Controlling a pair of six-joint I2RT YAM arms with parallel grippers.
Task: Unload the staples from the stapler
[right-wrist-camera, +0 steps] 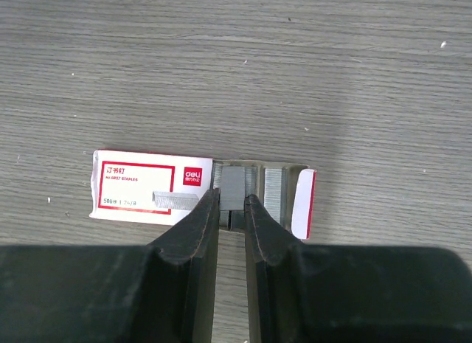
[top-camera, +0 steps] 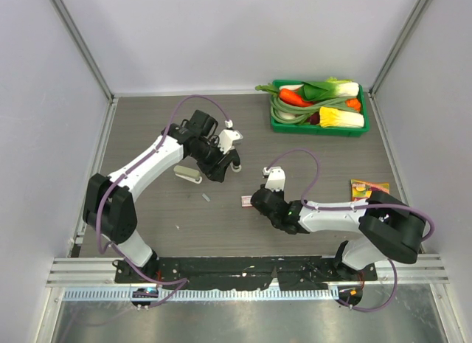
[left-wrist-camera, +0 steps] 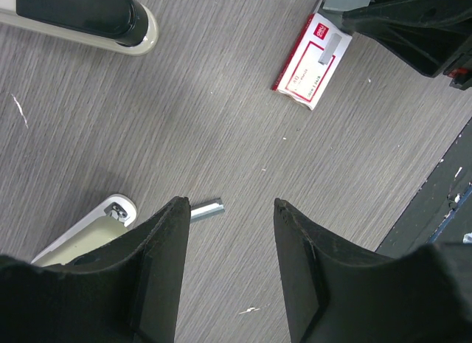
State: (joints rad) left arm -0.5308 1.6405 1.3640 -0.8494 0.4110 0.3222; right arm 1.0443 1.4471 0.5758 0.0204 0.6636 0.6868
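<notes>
Grey rectangular staple block (right-wrist-camera: 231, 181) in right pincer (right-wrist-camera: 232, 197), at flat pink-and-white box (right-wrist-camera: 133, 182)

staples (top-camera: 206, 198) between stapler (top-camera: 187, 173) and box (top-camera: 245, 201), on table (top-camera: 346, 155)

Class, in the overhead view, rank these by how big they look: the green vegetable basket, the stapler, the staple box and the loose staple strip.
1. green vegetable basket
2. stapler
3. staple box, partly hidden under the right gripper, so its place against the stapler is unsure
4. loose staple strip
</notes>
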